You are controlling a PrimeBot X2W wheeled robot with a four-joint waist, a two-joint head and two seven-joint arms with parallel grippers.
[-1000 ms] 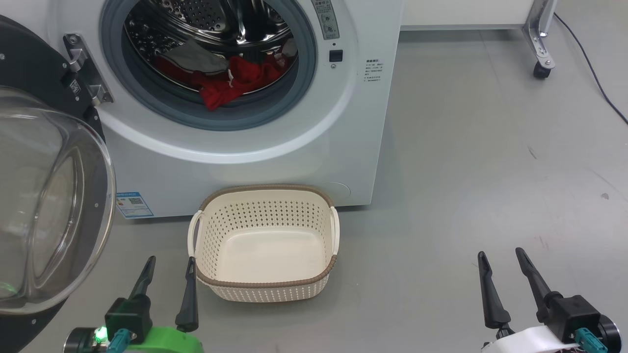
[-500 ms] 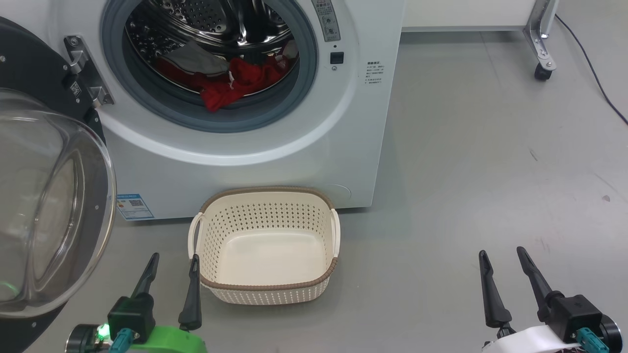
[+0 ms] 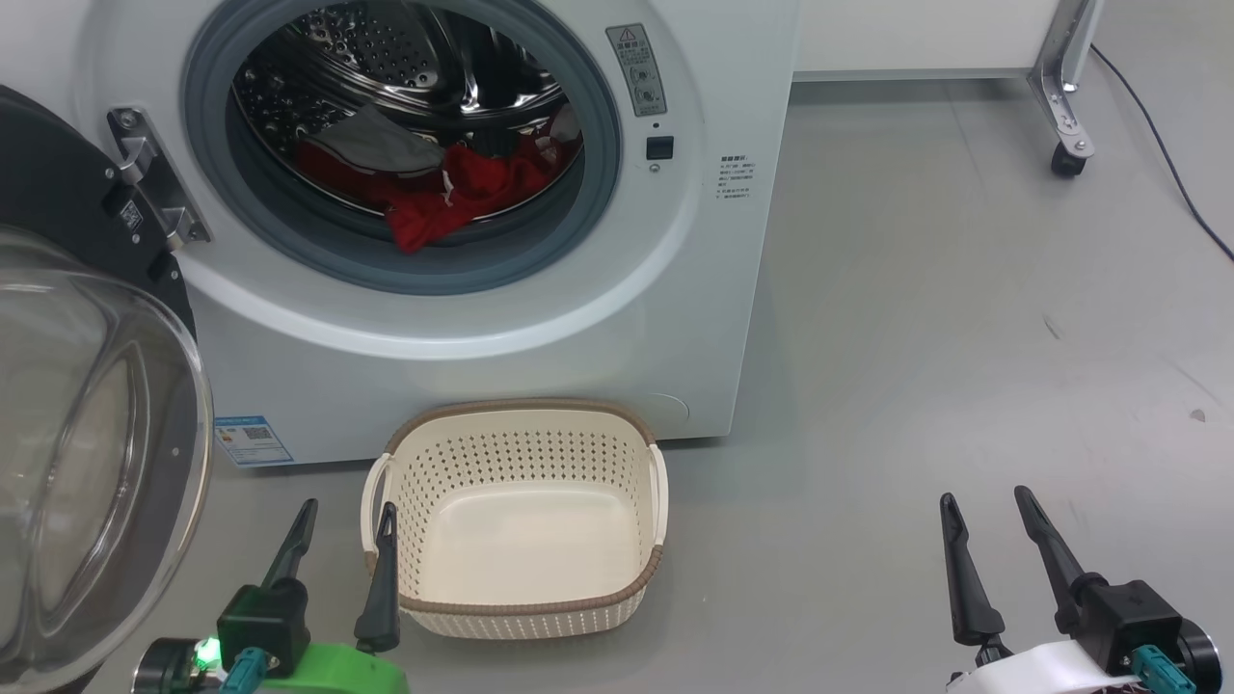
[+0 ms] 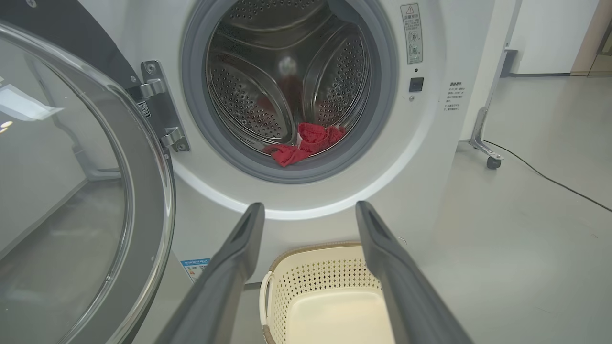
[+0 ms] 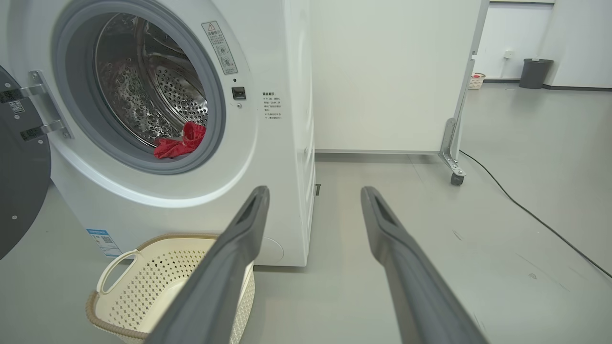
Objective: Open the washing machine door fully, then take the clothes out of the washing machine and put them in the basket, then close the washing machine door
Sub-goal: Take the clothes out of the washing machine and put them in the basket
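Left end effector (image 3: 348, 509) is low at the lower left of the head view, fingers spread wide and gripping nothing. Its inner fingertip shows just beside the left handle of the basket (image 3: 525, 607). Right end effector (image 3: 984, 497) is out on my right above the grey floor (image 3: 916, 337), well apart from everything, and it too is released with nothing held.

The washing machine door (image 3: 96, 453) is swung open on its hinge (image 3: 154, 193) to my left, with the glass bowl bulging my way. The washing machine (image 3: 578, 318) is straight ahead with its mouth uncovered. The clothes (image 3: 434, 198) lie at the bottom of the steel drum (image 3: 405, 58), and one red fold hangs forward towards the grey seal (image 3: 578, 231). A darker grey piece lies on top of the red, further back.

The basket stands on the floor right against the machine's front, below the opening, with its cream bottom bare. Along my left fingers, the wrist view lines up the basket's far rim with the red heap above it.
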